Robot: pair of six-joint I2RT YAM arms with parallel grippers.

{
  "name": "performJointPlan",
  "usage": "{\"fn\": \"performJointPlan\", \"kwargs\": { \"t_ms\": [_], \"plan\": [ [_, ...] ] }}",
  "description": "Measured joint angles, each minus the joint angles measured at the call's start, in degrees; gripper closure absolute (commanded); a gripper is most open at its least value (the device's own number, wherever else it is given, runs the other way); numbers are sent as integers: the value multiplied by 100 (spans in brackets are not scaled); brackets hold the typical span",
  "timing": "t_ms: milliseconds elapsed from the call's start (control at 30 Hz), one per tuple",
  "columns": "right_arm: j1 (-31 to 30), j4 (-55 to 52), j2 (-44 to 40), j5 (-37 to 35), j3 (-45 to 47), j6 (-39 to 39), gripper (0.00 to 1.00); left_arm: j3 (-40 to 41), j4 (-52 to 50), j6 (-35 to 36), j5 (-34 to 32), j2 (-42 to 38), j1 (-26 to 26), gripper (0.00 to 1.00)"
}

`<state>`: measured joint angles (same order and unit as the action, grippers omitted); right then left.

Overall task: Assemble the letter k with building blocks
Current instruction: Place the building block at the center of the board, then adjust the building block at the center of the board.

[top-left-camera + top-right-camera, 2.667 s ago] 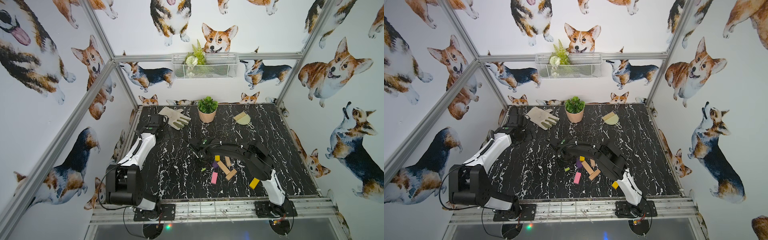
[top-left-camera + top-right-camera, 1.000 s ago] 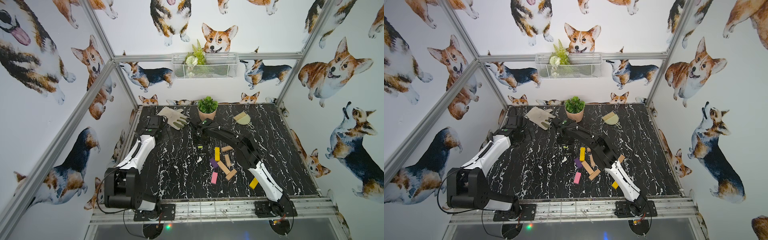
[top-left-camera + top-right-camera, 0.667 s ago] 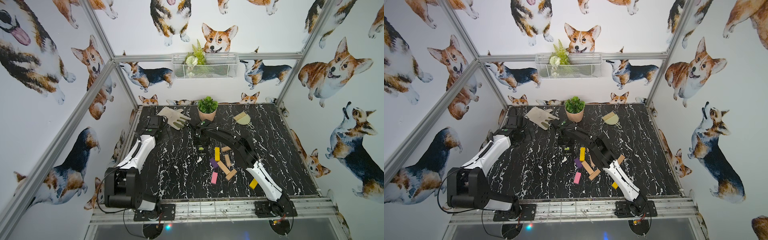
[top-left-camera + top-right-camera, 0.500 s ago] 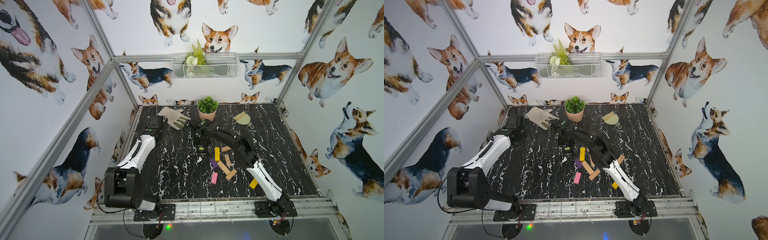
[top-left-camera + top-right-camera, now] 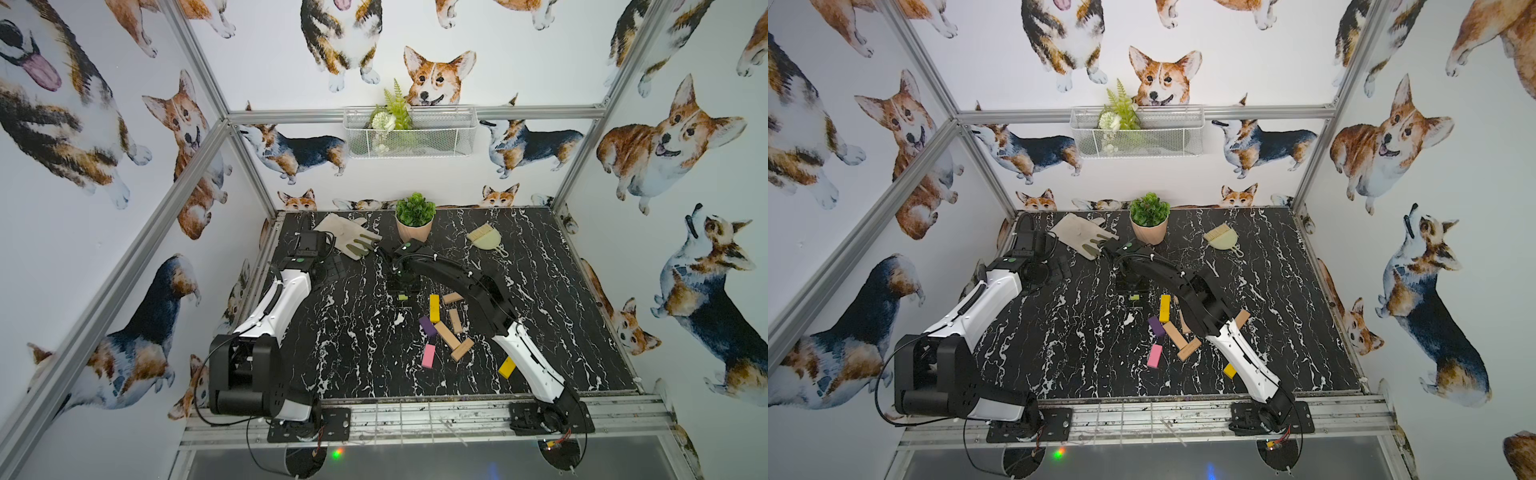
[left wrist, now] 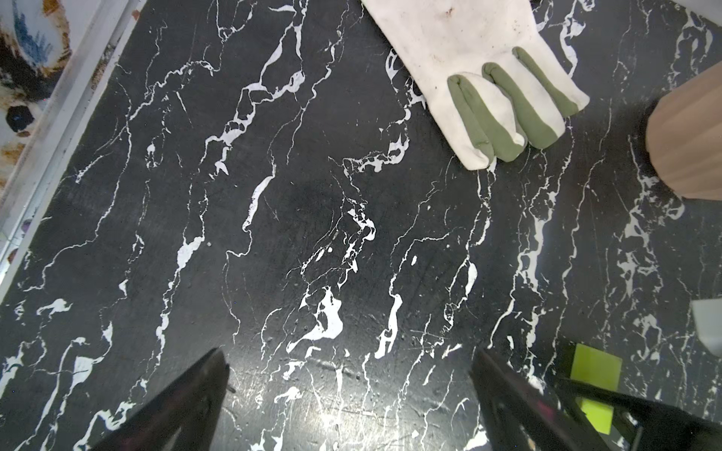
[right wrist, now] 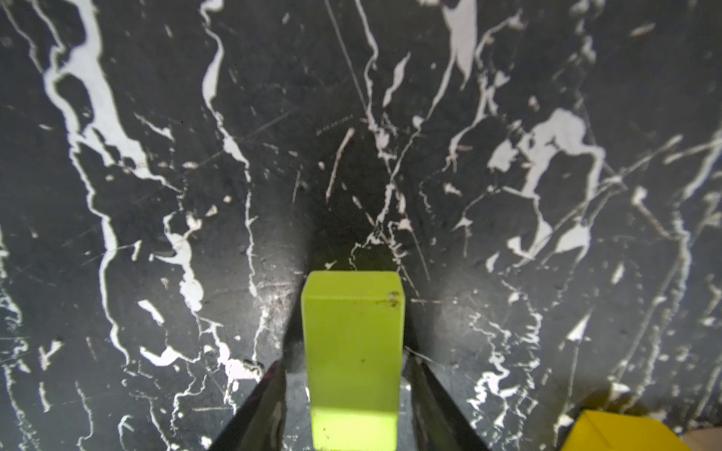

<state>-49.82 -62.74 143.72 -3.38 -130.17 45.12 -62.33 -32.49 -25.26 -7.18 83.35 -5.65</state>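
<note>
Straddling the lime green block (image 7: pixel 351 339), the right gripper (image 7: pixel 343 357) has its jaws partly apart with a thin gap on each side. The block lies flat on the marble table (image 5: pixel 353 365), just beside the yellow block (image 5: pixel 434 308). The purple block (image 5: pixel 427 326), pink block (image 5: pixel 428 356) and tan blocks (image 5: pixel 447 335) lie loose nearby. The left gripper (image 6: pixel 348 351) is spread wide and empty, near the work glove (image 6: pixel 469 58).

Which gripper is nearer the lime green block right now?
Right. The right gripper is directly over the lime green block, jaws either side of it. The left gripper hangs apart from it, open, over toward the glove.
</note>
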Motion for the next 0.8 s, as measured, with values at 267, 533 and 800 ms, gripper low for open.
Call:
{"fn": "performJointPlan", "kwargs": {
  "t_ms": [267, 533, 800],
  "plan": [
    [15, 584, -1327, -256, 979, -52, 30, 151, 61, 26, 87, -118, -157, 0],
    [649, 1652, -3630, -411, 3624, -302, 25, 295, 13, -254, -72, -306, -2116, 2],
    [1222, 1749, -5036, -894, 5093, -603, 16, -105, 7, -1012, -116, 732, -3460, 8]
  ]
}}
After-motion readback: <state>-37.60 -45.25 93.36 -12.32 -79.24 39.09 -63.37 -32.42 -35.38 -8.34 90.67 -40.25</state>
